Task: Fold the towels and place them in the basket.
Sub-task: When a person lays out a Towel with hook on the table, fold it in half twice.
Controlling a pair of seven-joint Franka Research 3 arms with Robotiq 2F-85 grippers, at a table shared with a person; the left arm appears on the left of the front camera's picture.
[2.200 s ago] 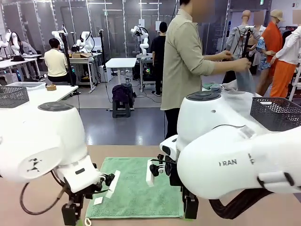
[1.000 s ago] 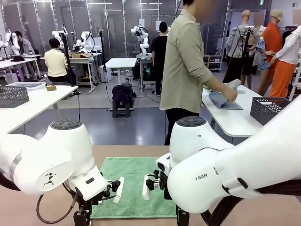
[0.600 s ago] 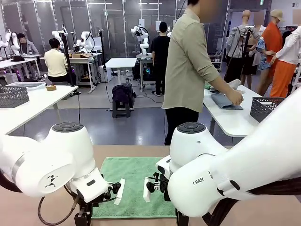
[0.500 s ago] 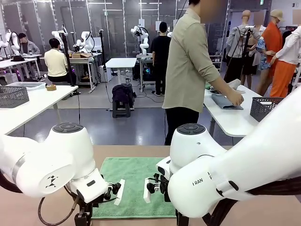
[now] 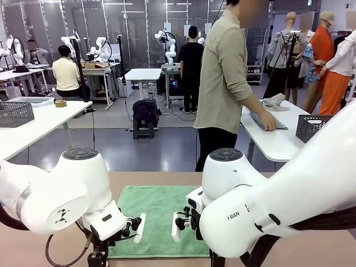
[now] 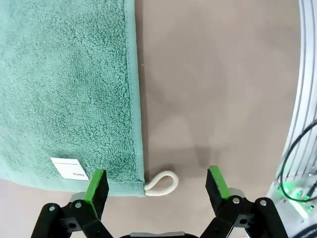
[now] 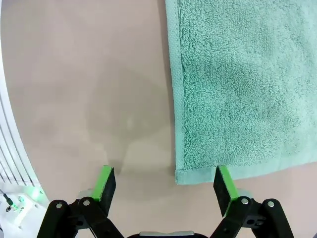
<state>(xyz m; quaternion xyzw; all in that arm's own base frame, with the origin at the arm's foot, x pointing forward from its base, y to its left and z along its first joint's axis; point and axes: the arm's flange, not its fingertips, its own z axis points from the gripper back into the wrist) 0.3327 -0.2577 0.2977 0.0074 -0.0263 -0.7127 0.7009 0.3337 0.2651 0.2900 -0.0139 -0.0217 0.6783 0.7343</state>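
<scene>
A mint green towel lies flat on the brown table between my two arms. In the left wrist view my left gripper is open just above the towel's near corner, with its white loop between the fingers and a white label beside it. My right gripper is open over the other near corner of the towel, straddling the hem. Nothing is gripped. A dark grey mesh basket stands on the white side table at the right.
A person stands at the right side table, hands on a grey cloth. Another mesh basket sits on the left white table. Bare brown tabletop flanks the towel. My arms' bulky joints hide the table's near part.
Both arms have drawn in toward the towel's near edge and sunk lower. The person has laid the grey cloth on the side table and is pressing it flat.
</scene>
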